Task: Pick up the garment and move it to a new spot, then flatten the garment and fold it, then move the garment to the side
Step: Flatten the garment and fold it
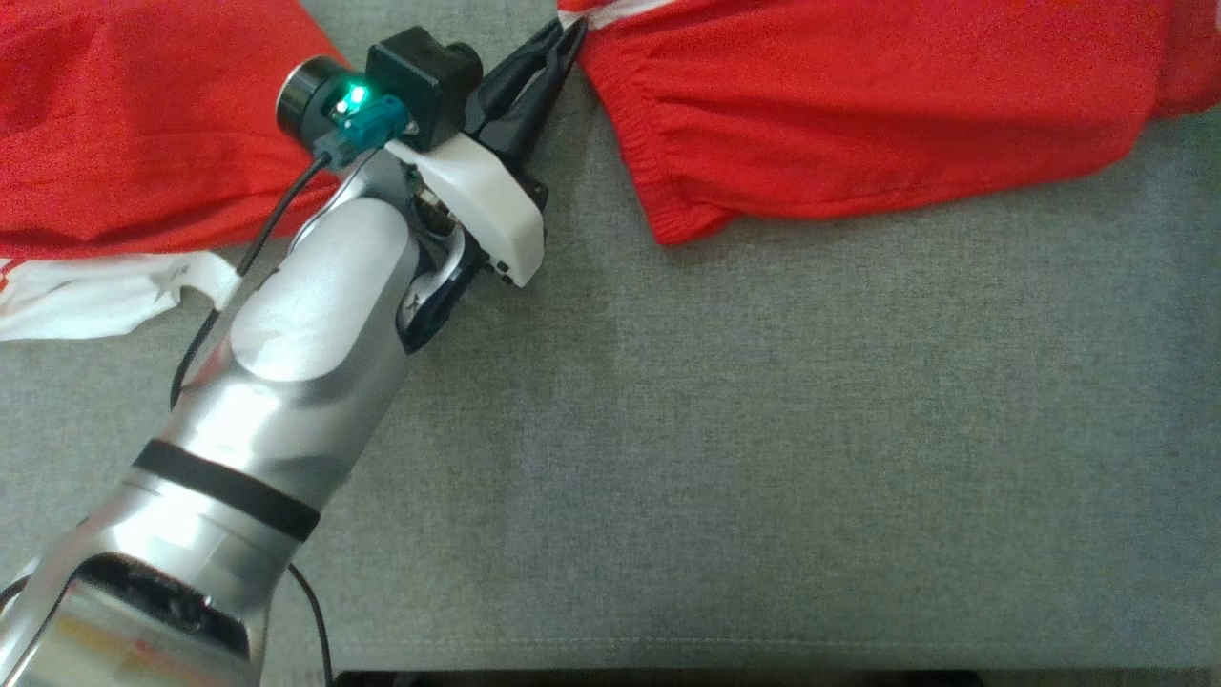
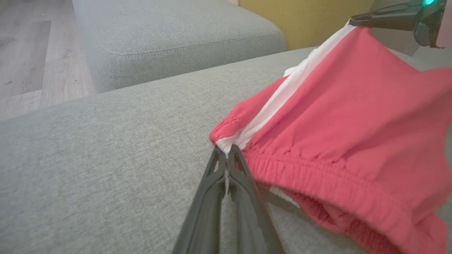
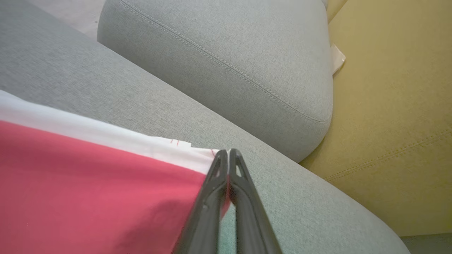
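Grey fabric cushion (image 1: pixel 763 429), red garment (image 1: pixel 858 114) on it

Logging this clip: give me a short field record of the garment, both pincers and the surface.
garment: red fabric shorts with a white side stripe and elastic waistband
left pincer: shut on the waistband at the white stripe
right pincer: shut on the stripe's far end
surface: grey woven sofa cushion
behind: yellow cushion
stage: shorts gripped at two points, not yet flat or folded
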